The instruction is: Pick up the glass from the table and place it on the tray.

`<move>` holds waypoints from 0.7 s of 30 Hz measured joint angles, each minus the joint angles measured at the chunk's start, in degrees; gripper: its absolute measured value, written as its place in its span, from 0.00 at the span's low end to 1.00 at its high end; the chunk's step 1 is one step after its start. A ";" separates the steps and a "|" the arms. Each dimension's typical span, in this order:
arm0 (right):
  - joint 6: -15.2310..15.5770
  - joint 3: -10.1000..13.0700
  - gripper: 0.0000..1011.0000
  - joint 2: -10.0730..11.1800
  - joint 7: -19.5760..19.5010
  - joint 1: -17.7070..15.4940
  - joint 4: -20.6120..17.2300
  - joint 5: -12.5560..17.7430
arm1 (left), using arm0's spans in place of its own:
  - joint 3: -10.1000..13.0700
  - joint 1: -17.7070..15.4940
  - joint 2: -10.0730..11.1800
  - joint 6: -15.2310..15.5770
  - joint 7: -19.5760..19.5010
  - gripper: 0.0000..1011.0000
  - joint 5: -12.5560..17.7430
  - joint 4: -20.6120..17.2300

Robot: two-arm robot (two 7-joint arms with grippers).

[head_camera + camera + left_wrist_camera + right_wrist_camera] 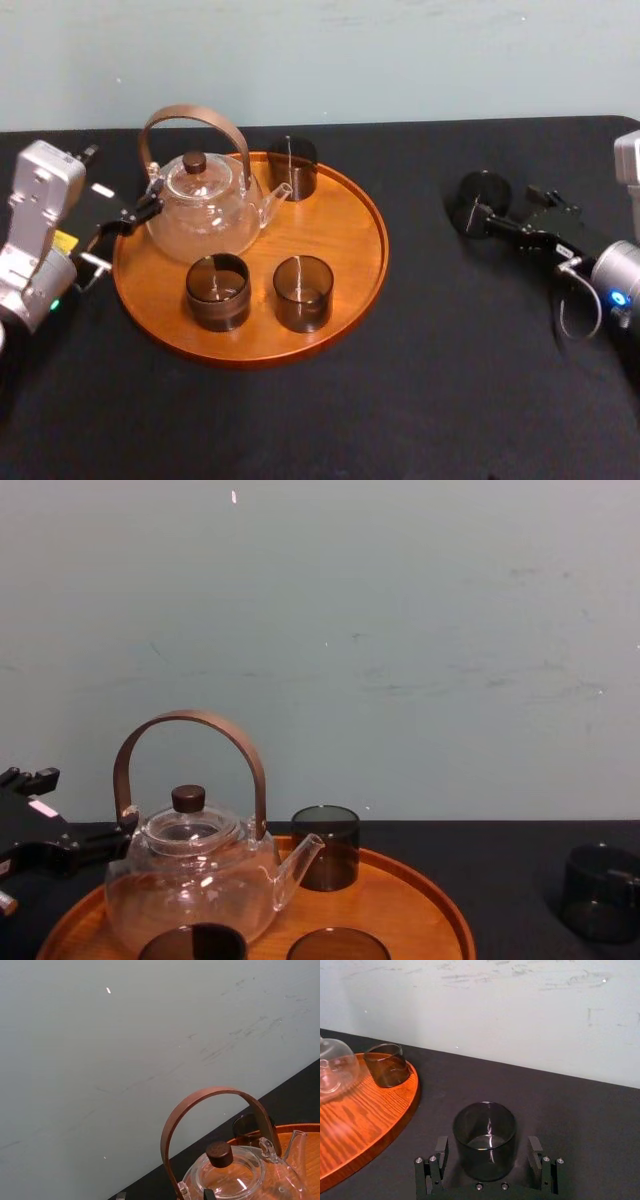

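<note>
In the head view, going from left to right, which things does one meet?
The left gripper → the glass teapot → the glass on the table, standing inside the open right gripper.

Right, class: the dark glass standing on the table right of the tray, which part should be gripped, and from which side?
I'd grip the glass by its straight side wall, mid-height, coming level from the robot's right. It stands upright with no handle, and the right gripper has open jaws either side of it.
</note>
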 joint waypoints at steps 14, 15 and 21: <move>-0.81 -1.32 0.99 -1.54 2.06 5.02 7.18 -0.89 | 0.00 0.00 0.00 0.00 0.00 0.99 0.00 0.00; -0.94 -1.41 0.99 -1.61 2.24 5.24 7.51 -0.95 | 0.00 0.00 0.00 0.00 0.00 0.99 0.00 0.00; -1.88 -2.03 0.99 -2.27 3.51 7.02 10.03 -1.32 | 0.00 0.00 0.00 0.00 0.00 0.99 0.00 0.00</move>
